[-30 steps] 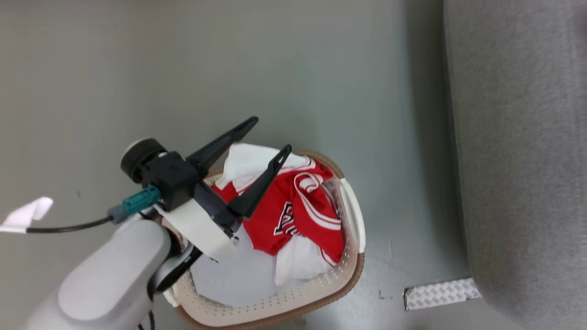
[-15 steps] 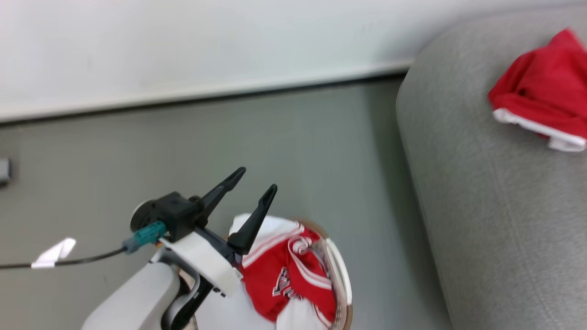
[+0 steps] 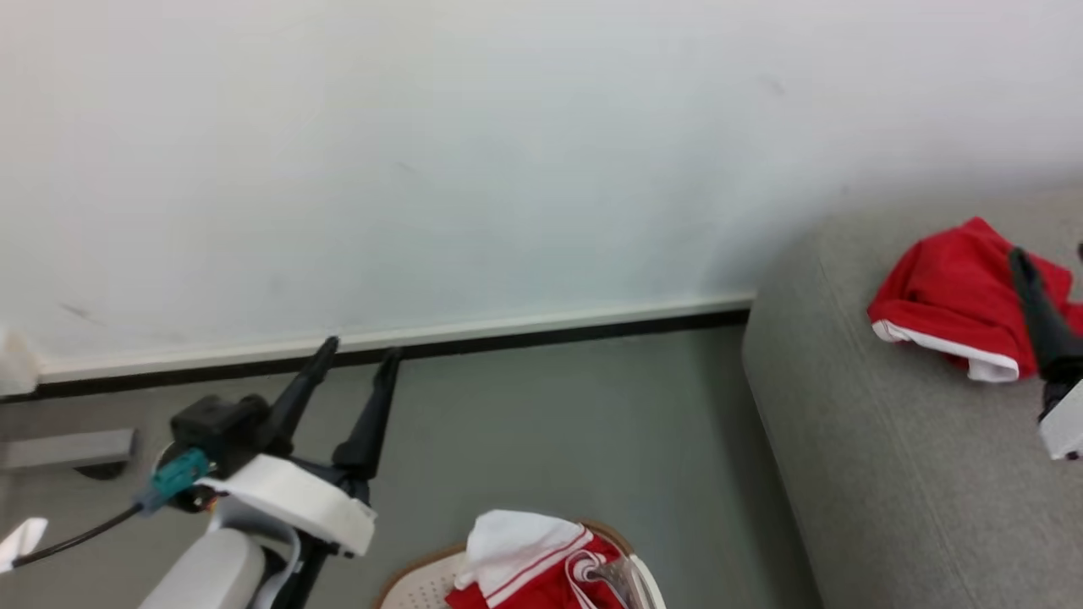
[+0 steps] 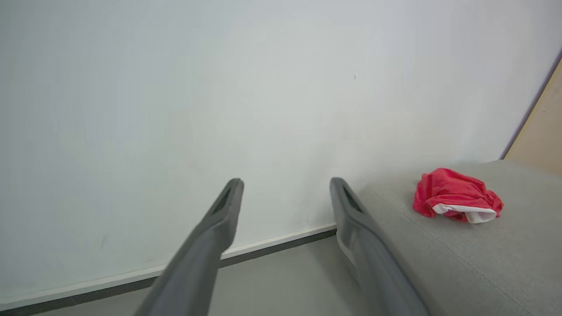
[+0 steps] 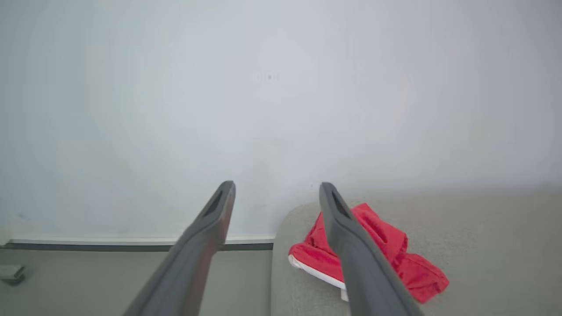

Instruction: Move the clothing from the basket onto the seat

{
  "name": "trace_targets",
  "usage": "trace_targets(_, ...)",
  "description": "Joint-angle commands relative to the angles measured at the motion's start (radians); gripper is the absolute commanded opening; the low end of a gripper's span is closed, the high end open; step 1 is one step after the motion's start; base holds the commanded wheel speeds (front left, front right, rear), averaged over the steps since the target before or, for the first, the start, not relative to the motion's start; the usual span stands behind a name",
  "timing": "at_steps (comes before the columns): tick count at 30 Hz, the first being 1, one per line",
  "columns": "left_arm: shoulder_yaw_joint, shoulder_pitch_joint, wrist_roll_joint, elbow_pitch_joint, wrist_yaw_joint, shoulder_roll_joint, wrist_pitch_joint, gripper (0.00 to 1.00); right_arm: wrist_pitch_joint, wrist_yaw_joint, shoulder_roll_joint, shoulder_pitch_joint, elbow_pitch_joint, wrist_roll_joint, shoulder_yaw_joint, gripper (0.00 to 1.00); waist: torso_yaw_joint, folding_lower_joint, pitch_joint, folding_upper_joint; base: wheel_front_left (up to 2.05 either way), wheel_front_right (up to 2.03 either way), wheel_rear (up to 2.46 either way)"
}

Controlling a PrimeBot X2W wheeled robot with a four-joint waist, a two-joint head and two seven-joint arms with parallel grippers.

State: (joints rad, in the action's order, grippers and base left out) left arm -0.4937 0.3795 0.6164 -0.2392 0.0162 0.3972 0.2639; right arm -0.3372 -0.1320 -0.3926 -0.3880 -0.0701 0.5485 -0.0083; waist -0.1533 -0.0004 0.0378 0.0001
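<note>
The basket (image 3: 420,577), white with a tan rim, peeks in at the bottom of the head view with red and white clothing (image 3: 541,571) heaped in it. A crumpled red garment with white trim (image 3: 948,304) lies on the grey seat (image 3: 888,474). My left gripper (image 3: 360,353) is open and empty, up and to the left of the basket. My right gripper (image 3: 1049,251) is at the right edge, over that garment. In the left wrist view the open gripper (image 4: 284,183) faces the wall, the garment (image 4: 456,199) to its right. The open right gripper (image 5: 277,186) looks past the garment (image 5: 395,250).
A pale wall (image 3: 508,152) with a white and black baseboard (image 3: 550,331) runs behind the grey floor (image 3: 550,423). A small grey block (image 3: 68,448) lies on the floor at the far left. A tan panel (image 4: 540,127) edges the wall beyond the seat (image 4: 439,263).
The head camera has tilted up, so the basket has slid to the bottom edge and the wall and the garment on the seat have come in. My left gripper has lifted off the basket, empty. My right gripper has appeared.
</note>
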Motion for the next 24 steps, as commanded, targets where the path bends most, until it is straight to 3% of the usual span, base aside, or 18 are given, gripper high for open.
trace_targets(1,0.025,-0.03,-0.014,-0.001,0.006,0.002,0.0,1.0,0.037,0.003,0.006,0.026,0.015,-0.001,0.008,1.0,0.044,0.0004,-0.046,-0.0001,0.0,0.0,0.0)
trace_targets(11,0.221,-0.191,-0.077,-0.02,0.051,-0.042,0.0,1.0,0.372,0.003,0.153,0.197,-0.006,-0.047,-0.008,1.0,0.127,0.0004,-0.085,-0.0001,0.0,0.0,0.0)
trace_targets(18,0.358,-0.297,-0.128,0.007,0.035,-0.12,0.001,1.0,0.559,0.003,0.231,0.324,-0.11,-0.142,0.013,1.0,0.158,0.0004,-0.104,-0.0001,0.0,0.0,0.0)
trace_targets(24,0.456,-0.371,-0.193,0.026,-0.018,-0.19,0.001,1.0,0.601,0.002,0.273,0.378,-0.137,-0.226,0.012,1.0,0.16,0.0004,-0.108,-0.0001,0.0,0.0,0.0)
